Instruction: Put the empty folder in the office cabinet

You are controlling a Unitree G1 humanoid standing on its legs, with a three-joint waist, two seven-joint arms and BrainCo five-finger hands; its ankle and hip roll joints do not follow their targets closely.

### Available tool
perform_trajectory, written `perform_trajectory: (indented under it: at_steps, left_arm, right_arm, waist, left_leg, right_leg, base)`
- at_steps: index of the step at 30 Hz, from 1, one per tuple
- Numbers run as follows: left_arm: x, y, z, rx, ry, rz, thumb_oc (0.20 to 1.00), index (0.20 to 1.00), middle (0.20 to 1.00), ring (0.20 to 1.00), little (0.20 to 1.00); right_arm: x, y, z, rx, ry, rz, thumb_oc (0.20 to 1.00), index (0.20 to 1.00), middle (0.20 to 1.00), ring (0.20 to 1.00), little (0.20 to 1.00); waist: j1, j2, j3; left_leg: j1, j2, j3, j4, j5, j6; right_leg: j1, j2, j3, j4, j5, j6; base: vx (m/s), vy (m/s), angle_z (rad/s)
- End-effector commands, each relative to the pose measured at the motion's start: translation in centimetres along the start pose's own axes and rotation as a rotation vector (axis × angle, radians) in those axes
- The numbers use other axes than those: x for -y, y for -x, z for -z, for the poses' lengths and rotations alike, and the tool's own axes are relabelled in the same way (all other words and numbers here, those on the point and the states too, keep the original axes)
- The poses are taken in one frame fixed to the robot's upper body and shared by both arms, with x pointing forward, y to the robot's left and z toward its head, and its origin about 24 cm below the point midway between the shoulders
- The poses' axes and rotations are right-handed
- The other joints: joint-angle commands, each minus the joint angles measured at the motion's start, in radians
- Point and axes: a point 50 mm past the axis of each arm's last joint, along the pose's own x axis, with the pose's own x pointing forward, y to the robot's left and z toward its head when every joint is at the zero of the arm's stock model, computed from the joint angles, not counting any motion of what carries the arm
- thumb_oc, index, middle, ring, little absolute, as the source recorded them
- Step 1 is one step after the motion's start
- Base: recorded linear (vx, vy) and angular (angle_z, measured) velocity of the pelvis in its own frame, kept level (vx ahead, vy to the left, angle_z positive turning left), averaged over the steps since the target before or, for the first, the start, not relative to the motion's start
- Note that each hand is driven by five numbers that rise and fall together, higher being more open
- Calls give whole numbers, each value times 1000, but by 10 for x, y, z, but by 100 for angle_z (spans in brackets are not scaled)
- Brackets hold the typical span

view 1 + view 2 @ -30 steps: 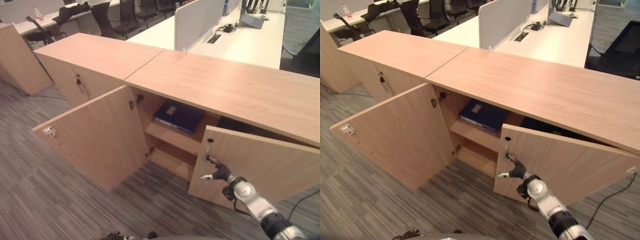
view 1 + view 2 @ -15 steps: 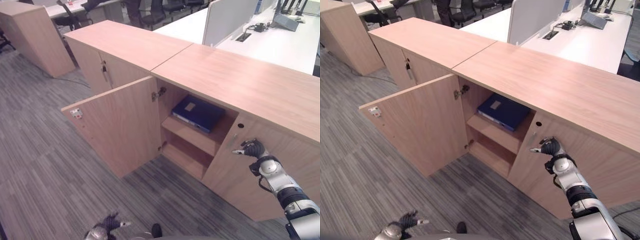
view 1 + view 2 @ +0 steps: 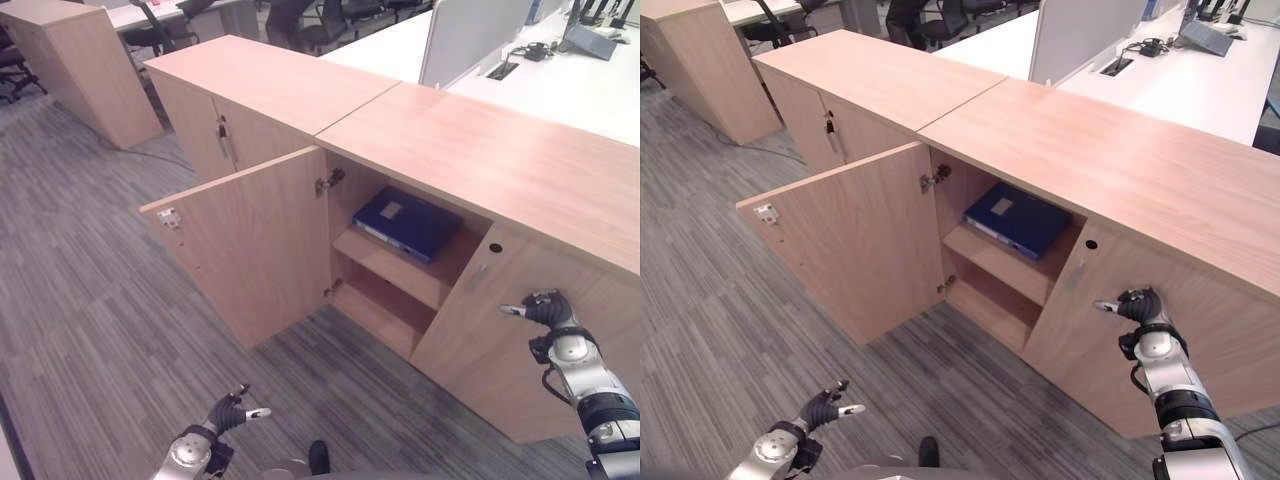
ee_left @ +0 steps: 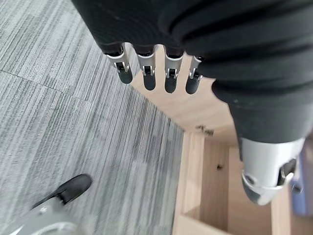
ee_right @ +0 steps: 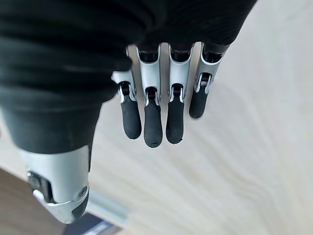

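Right hand (image 3: 1140, 305) with straight fingers (image 5: 152, 117) side by side against the right light wood cabinet door (image 3: 1200, 330), left hand (image 3: 823, 408) low over the grey carpet (image 3: 90, 290), fingers relaxed, dark blue flat folder (image 3: 1018, 216) lying on the cabinet's upper shelf (image 3: 1000, 262), left door (image 3: 850, 245) wide open

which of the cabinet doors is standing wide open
The left door of the cabinet holding the blue folder. It swings out over the carpet, while the right door, by the right hand, is about shut and the neighbouring cabinet's doors are closed.
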Motion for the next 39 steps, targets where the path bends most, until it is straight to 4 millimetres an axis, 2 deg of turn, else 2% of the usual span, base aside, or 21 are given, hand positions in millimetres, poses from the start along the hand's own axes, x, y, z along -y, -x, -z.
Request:
perform_trajectory:
  at_steps: [1, 7, 9, 10, 11, 12, 13, 15, 16, 17, 19, 20, 22, 23, 24, 28, 31, 34, 35, 37, 39]
  left_arm:
    - [-14, 1, -17, 91, 108, -62, 1000, 1000, 1000, 1000, 1000]
    - [-37, 10, -15, 125, 293, -183, 1000, 1000, 1000, 1000, 1000]
    - [-55, 15, -21, 176, 371, -270, 1000, 1000, 1000, 1000, 1000]
    - [-56, 16, -21, 175, 370, -272, 1000, 1000, 1000, 1000, 1000]
    - [-63, 17, -31, 236, 502, -309, 1000, 1000, 1000, 1000, 1000]
    - [-65, 17, -37, 263, 476, -306, 1000, 1000, 1000, 1000, 1000]
    - [-69, 21, -53, 314, 374, -293, 1000, 1000, 1000, 1000, 1000]
    - [-71, 28, -80, 442, 358, -258, 1000, 1000, 1000, 1000, 1000]
    - [-71, 29, -80, 441, 359, -258, 1000, 1000, 1000, 1000, 1000]
    - [-67, 29, -97, 517, 352, -200, 1000, 1000, 1000, 1000, 1000]
    - [-61, 27, -110, 555, 341, -157, 1000, 1000, 1000, 1000, 1000]
    - [-61, 27, -110, 555, 341, -158, 1000, 1000, 1000, 1000, 1000]
    - [-58, 25, -119, 582, 339, -137, 1000, 1000, 1000, 1000, 1000]
    - [-57, 22, -123, 582, 317, -135, 1000, 1000, 1000, 1000, 1000]
    - [-56, 19, -126, 580, 311, -138, 1000, 1000, 1000, 1000, 1000]
    - [-56, 3, -126, 535, 351, -176, 1000, 1000, 1000, 1000, 1000]
    - [-69, -9, -126, 471, 317, -279, 1000, 1000, 1000, 1000, 1000]
    - [-75, -13, -122, 438, 318, -310, 1000, 1000, 1000, 1000, 1000]
    - [-85, -15, -117, 402, 329, -351, 1000, 1000, 1000, 1000, 1000]
    - [-92, -17, -117, 383, 327, -381, 1000, 1000, 1000, 1000, 1000]
    - [-95, -17, -118, 383, 330, -391, 1000, 1000, 1000, 1000, 1000]
  right_arm:
    - [16, -7, -14, 34, -50, 72, 1000, 1000, 1000, 1000, 1000]
    - [-12, 8, 13, -45, -89, -1, 1000, 1000, 1000, 1000, 1000]
    - [-34, 20, 27, -82, -117, -72, 1000, 1000, 1000, 1000, 1000]
    - [-35, 21, 27, -82, -118, -74, 1000, 1000, 1000, 1000, 1000]
    - [-55, 32, 31, -85, -122, -153, 1000, 1000, 1000, 1000, 1000]
    - [-61, 36, 32, -82, -127, -186, 1000, 1000, 1000, 1000, 1000]
    - [-68, 42, 34, -77, -128, -230, 1000, 1000, 1000, 1000, 1000]
    - [-79, 49, 41, -95, -129, -282, 1000, 1000, 1000, 1000, 1000]
    - [-79, 49, 41, -95, -129, -284, 1000, 1000, 1000, 1000, 1000]
    - [-97, 58, 49, -134, -149, -365, 1000, 1000, 1000, 1000, 1000]
    - [-113, 66, 59, -184, -114, -450, 1000, 1000, 1000, 1000, 1000]
    - [-113, 66, 58, -183, -114, -450, 1000, 1000, 1000, 1000, 1000]
    - [-127, 70, 62, -222, -77, -525, 1000, 1000, 1000, 1000, 1000]
    - [-136, 72, 64, -249, -53, -567, 1000, 1000, 1000, 1000, 1000]
    - [-143, 75, 66, -270, -43, -591, 1000, 1000, 1000, 1000, 1000]
    - [-160, 93, 86, -416, -66, -635, 1000, 1000, 1000, 1000, 1000]
    - [-172, 114, 107, -545, -76, -653, 1000, 1000, 1000, 1000, 1000]
    - [-175, 123, 114, -586, -87, -657, 1000, 1000, 1000, 1000, 1000]
    - [-177, 131, 119, -609, -89, -668, 1000, 1000, 1000, 1000, 1000]
    - [-175, 134, 125, -630, -89, -660, 1000, 1000, 1000, 1000, 1000]
    - [-173, 134, 127, -638, -88, -656, 1000, 1000, 1000, 1000, 1000]
  waist:
    - [18, -6, -38]
    - [16, -13, -38]
    - [19, -17, -34]
    - [18, -20, -35]
    - [17, -23, -29]
    - [11, -23, -23]
    - [-1, -22, -13]
    - [-20, -16, -2]
    - [-17, -17, -3]
    - [-35, -15, -8]
    - [-54, -19, -18]
    - [-53, -19, -18]
    - [-65, -18, -22]
    - [-78, -14, -19]
    - [-87, -12, -14]
    - [-97, -23, -37]
    - [-114, -27, -79]
    - [-122, -33, -80]
    - [-132, -46, -70]
    - [-138, -56, -50]
    - [-138, -58, -43]
  left_leg:
    - [62, -28, -25, 5, -184, 5]
    - [67, -31, -19, 4, -185, 8]
    - [66, -29, -18, 4, -182, 5]
    - [67, -29, -18, 4, -182, 5]
    - [62, -26, -20, 5, -178, 2]
    - [59, -23, -26, 5, -175, 1]
    - [56, -16, -38, 6, -172, -2]
    - [51, -7, -59, 5, -168, -8]
    - [52, -6, -56, 5, -169, -9]
    - [48, 0, -82, 3, -171, -14]
    - [27, 0, -104, 3, -150, -12]
    - [27, 1, -102, 3, -150, -13]
    - [24, -2, -129, 3, -147, -11]
    - [30, -8, -154, 3, -148, -10]
    - [37, -10, -172, 3, -150, -11]
    - [48, -8, -229, 3, -160, -29]
    - [81, 64, -256, 7, -185, -79]
    - [87, 93, -256, 62, -209, -99]
    - [55, 115, -232, 193, -229, -124]
    - [-14, 132, -195, 355, -195, -140]
    - [-43, 148, -175, 401, -175, -135]
  right_leg:
    - [-154, -12, 82, -108, 214, 44]
    - [-156, -11, 84, -106, 218, 46]
    - [-155, -9, 83, -107, 220, 47]
    - [-155, -9, 83, -108, 220, 47]
    - [-156, -9, 84, -98, 214, 46]
    - [-161, -10, 97, -80, 210, 46]
    - [-175, -7, 146, -53, 198, 43]
    - [-197, 22, 269, -38, 149, 34]
    - [-202, 22, 274, -34, 145, 33]
    - [-205, 63, 398, -29, 79, 17]
    - [-219, 116, 509, -55, 41, -18]
    - [-221, 116, 510, -54, 40, -18]
    - [-265, 191, 632, -91, 34, -31]
    - [-318, 251, 713, -119, 51, -31]
    - [-344, 282, 751, -127, 56, -31]
    - [-296, 319, 783, -194, 70, -48]
    - [-248, 360, 758, -204, 29, -76]
    - [-220, 373, 741, -191, 7, -91]
    - [-187, 386, 731, -181, -19, -111]
    - [-147, 396, 717, -188, -28, -130]
    - [-135, 398, 712, -192, -36, -137]
  base:
    - [-9, 29, -6]
    - [4, 18, -10]
    - [7, 4, -3]
    - [0, 0, 0]
    - [0, 0, 0]
    - [-10, -16, 6]
    - [-16, -20, 17]
    - [-12, -23, 38]
    - [48, -49, 41]
    - [10, -59, 35]
    - [36, -78, 30]
    - [97, -70, 78]
    - [148, -96, 82]
    - [224, -132, 15]
    - [175, -97, 25]
    - [226, -190, 47]
    - [377, -342, 64]
    - [196, -229, 42]
    - [152, -253, 38]
    - [112, -227, 14]
    - [39, -69, 24]
